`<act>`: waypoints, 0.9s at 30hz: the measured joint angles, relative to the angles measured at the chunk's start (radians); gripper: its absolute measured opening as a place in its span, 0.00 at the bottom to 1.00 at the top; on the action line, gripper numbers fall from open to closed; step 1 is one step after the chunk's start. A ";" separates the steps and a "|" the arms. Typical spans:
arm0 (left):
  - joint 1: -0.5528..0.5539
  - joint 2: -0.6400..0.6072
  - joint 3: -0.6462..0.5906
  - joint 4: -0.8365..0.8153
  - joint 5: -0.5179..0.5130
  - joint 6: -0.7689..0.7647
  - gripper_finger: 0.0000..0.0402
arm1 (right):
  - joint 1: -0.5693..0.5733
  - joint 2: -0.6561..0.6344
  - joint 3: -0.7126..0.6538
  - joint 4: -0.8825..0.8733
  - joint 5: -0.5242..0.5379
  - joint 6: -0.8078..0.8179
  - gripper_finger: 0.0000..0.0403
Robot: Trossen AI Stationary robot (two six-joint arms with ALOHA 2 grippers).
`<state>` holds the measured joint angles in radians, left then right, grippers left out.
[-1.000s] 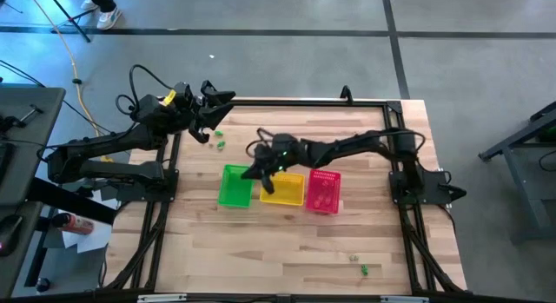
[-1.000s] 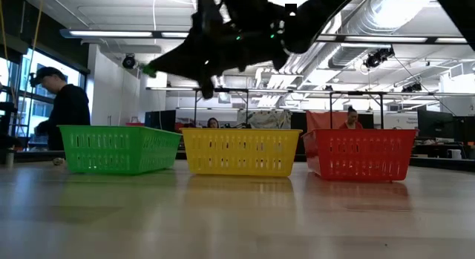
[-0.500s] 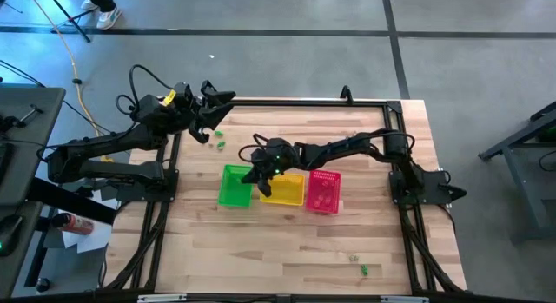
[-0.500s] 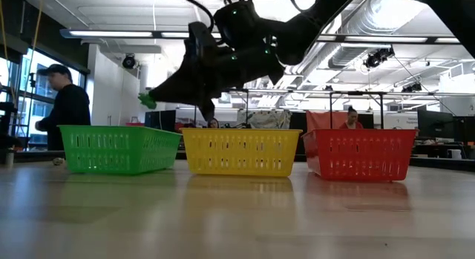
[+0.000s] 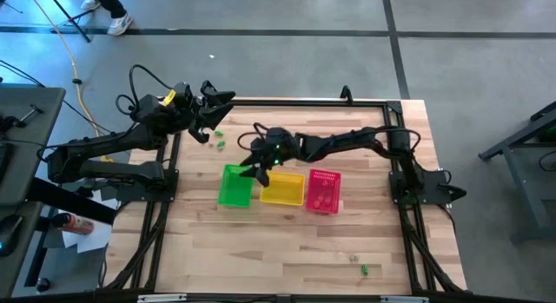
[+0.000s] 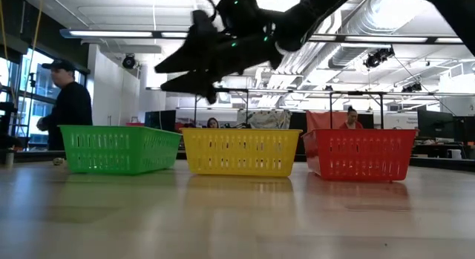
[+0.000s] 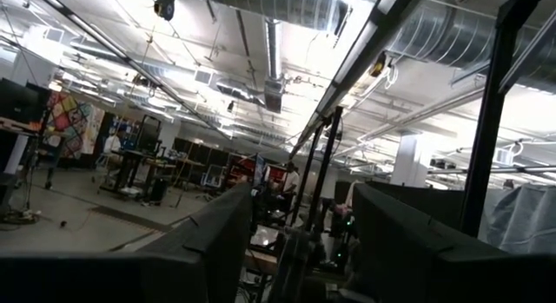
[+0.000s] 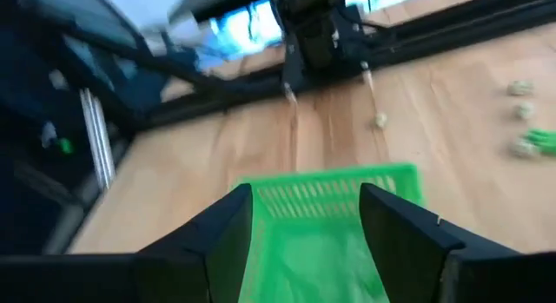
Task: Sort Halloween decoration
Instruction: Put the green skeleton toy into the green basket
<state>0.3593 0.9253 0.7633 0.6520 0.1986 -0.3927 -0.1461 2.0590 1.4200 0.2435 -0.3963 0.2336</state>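
Note:
Three baskets stand in a row mid-table: green (image 5: 234, 187), yellow (image 5: 282, 189) and pink (image 5: 323, 191). My right gripper (image 5: 250, 170) hovers open over the green basket's (image 8: 334, 229) far right corner, above its rim, with nothing between its fingers (image 6: 165, 76). Tiny green and pale trinkets (image 5: 220, 143) lie on the wood beyond the green basket, near the table's far left, and show in the right wrist view (image 8: 522, 113). Two more trinkets (image 5: 363, 269) lie near the front right edge. My left gripper (image 5: 222, 98) waits, raised and open, at the far left corner (image 7: 295, 242).
The black frame rails (image 5: 304, 102) run along the table's far edge and sides. Bare wood lies in front of the baskets (image 5: 287, 242). In the low view a person (image 6: 68, 103) stands in the room beyond the table, at the left.
My right gripper, which was shut on a small green trinket over the green basket, has opened, and the trinket is gone from its fingertips. The gripper has also tipped nearer to level. The baskets have kept their places.

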 joint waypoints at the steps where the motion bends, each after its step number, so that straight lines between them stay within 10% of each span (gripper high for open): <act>1: 0.000 0.000 0.000 0.000 0.000 0.000 0.47 | -0.013 -0.026 0.000 -0.049 -0.005 -0.045 0.52; 13: 0.000 0.000 0.000 -0.048 0.000 0.000 0.47 | -0.209 -0.452 -0.158 -0.519 -0.005 -0.268 0.52; 27: -0.001 0.000 -0.001 -0.360 0.006 0.144 0.47 | -0.076 -0.979 -0.702 0.206 0.340 0.149 0.52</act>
<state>0.3588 0.9257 0.7624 0.2921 0.2047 -0.2485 -0.2223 1.0797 0.7182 0.4500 -0.0558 0.3822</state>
